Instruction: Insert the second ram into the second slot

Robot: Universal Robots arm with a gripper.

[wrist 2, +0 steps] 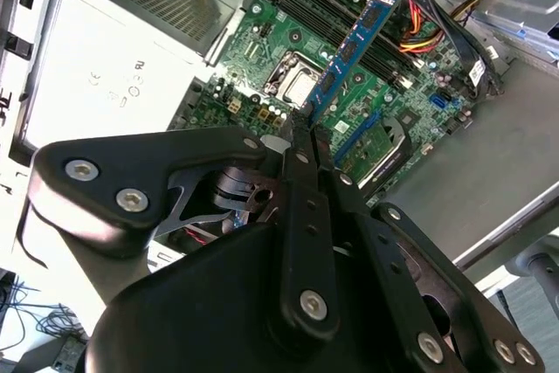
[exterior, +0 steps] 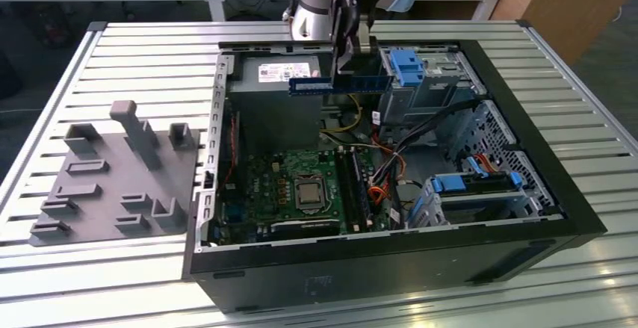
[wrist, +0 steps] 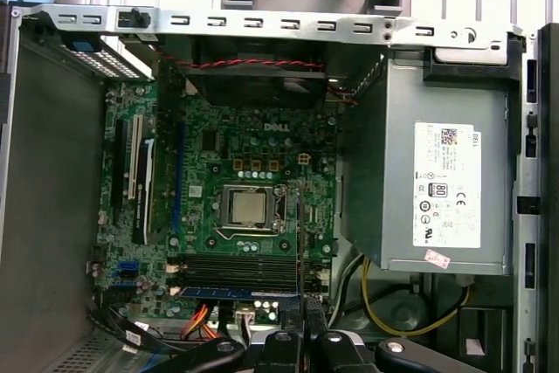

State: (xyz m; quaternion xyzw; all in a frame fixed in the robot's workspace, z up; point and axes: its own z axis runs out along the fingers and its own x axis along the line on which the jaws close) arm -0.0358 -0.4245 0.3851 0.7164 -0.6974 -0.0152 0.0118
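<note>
Blue second ram (exterior: 310, 84) above open case (exterior: 379, 267)

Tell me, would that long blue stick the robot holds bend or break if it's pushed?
Probably stiff: the second ram sticks straight out from the gripper without drooping. Likely light, being so thin and flat. Possibly fragile: small dark chips line its face, so a hard push could harm it.

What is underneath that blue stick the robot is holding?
In the second wrist view, the second ram, gripped by the end effector, hangs above the green motherboard, its dark slots and the processor socket. The board directly behind the strip is covered.
</note>
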